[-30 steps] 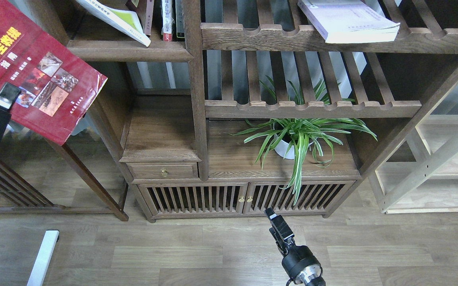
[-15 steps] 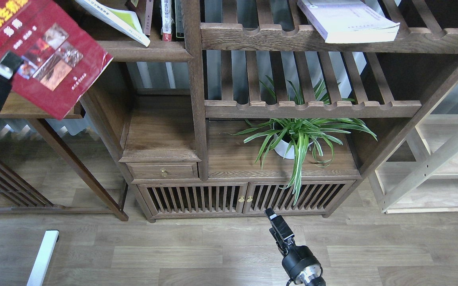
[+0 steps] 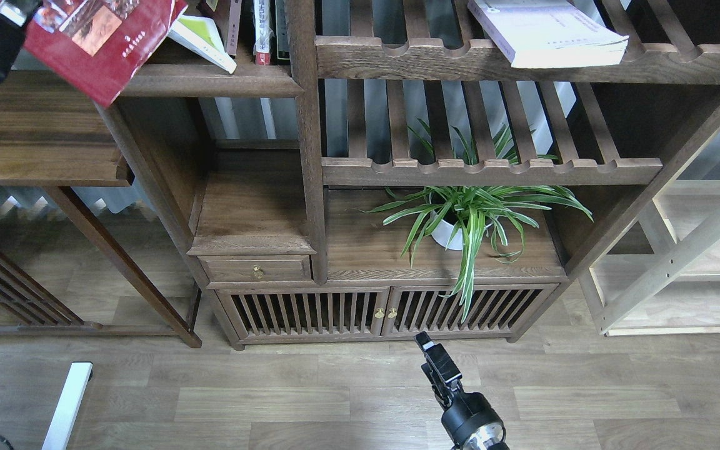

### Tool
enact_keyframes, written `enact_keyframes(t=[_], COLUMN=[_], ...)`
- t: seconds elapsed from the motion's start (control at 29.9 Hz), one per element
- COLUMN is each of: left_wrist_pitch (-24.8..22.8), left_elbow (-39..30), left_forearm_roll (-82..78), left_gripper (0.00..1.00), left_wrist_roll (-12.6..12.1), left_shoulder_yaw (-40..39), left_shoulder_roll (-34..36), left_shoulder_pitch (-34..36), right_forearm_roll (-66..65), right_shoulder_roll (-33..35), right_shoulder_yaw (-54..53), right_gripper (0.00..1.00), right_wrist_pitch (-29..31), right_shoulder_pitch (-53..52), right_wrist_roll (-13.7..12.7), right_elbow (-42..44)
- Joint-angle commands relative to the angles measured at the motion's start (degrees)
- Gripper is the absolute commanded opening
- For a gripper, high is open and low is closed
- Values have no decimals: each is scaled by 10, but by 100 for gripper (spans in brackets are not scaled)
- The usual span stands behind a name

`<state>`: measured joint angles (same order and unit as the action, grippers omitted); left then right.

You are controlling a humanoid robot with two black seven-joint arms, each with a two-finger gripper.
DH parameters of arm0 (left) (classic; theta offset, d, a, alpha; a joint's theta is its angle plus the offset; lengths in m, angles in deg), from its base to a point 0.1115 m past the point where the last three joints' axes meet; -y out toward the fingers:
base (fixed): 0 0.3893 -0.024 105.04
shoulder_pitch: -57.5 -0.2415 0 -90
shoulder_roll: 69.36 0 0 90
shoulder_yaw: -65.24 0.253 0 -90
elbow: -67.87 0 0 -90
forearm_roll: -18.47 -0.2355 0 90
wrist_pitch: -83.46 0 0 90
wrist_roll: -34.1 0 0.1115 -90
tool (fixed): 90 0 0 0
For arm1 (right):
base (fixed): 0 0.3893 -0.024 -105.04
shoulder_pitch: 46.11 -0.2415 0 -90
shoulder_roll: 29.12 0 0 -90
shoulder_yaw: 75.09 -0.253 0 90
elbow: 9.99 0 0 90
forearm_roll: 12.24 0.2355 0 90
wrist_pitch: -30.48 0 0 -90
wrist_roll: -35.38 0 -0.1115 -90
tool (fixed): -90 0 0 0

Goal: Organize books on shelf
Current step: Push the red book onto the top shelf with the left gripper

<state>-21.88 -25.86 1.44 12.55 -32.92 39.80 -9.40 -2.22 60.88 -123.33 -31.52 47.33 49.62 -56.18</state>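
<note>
No text can be read with certainty. A short line of small pale Chinese characters is seen on the cover of the red book (image 3: 107,44), too small to be made out. Printing on the spines of the upright books (image 3: 262,28) is likewise illegible.

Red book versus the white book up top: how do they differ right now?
The red book is held tilted in the air by the left claw; the white book lies flat on a slatted rack, untouched. The red one looks thin, the white one thick. Both are large paperbacks.
</note>
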Motion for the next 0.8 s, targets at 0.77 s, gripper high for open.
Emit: enact_keyframes(t=[0.77], left_wrist_pitch=[102], left_elbow=[139], left_forearm_roll=[-32], left_gripper=[5], left_wrist_roll=[12], left_shoulder_yaw=[129], left_shoulder_roll=[8], left_shoulder_pitch=[186], right_forearm_roll=[-1], right_shoulder_roll=[0], right_shoulder_yaw=[-9], right_gripper=[100], right_wrist_pitch=[0], right_shoulder_pitch=[46], right_wrist_roll=[0], right_elbow=[-50])
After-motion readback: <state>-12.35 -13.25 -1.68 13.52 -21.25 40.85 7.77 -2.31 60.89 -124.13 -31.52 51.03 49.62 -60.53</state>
